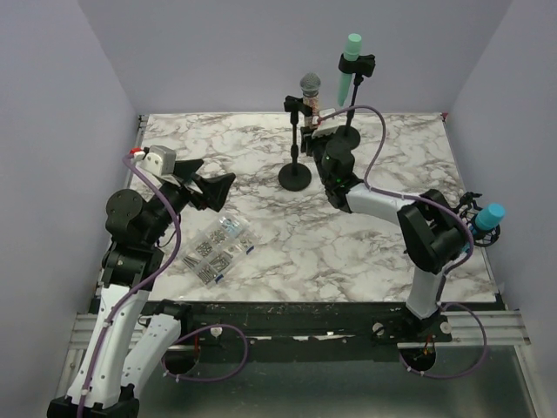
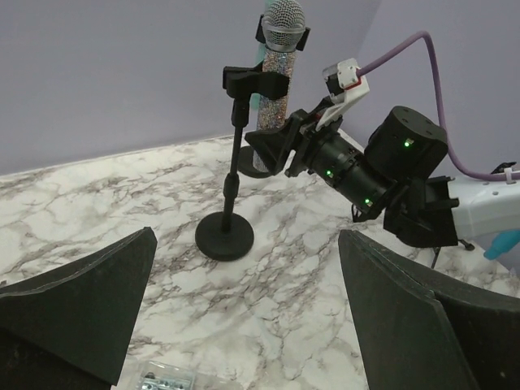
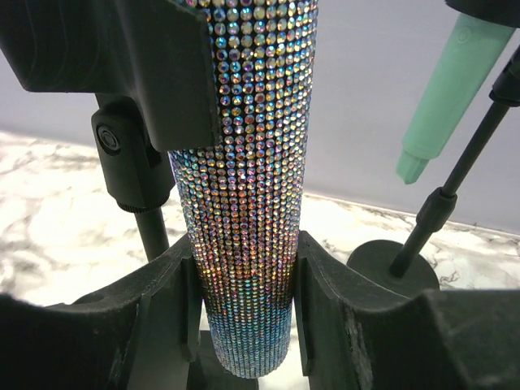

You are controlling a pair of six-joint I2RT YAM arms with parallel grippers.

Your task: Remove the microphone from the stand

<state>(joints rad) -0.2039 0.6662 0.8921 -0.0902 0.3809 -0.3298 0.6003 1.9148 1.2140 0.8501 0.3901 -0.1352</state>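
A rhinestone-covered microphone [image 1: 311, 97] with a silver mesh head sits upright in the clip of a black stand [image 1: 295, 176] at the table's back middle. It also shows in the left wrist view [image 2: 275, 81] and fills the right wrist view [image 3: 248, 187]. My right gripper [image 1: 315, 124] is shut on the microphone's lower body, its fingers [image 3: 171, 301] pressed against both sides just below the clip. My left gripper [image 1: 219, 185] is open and empty, hovering over the table's left side, well apart from the stand.
A second stand [image 1: 351, 131] behind holds a mint-green microphone [image 1: 349, 61]. A teal microphone [image 1: 488, 216] sits in a clip at the table's right edge. A clear compartment box of screws [image 1: 219, 246] lies at the front left.
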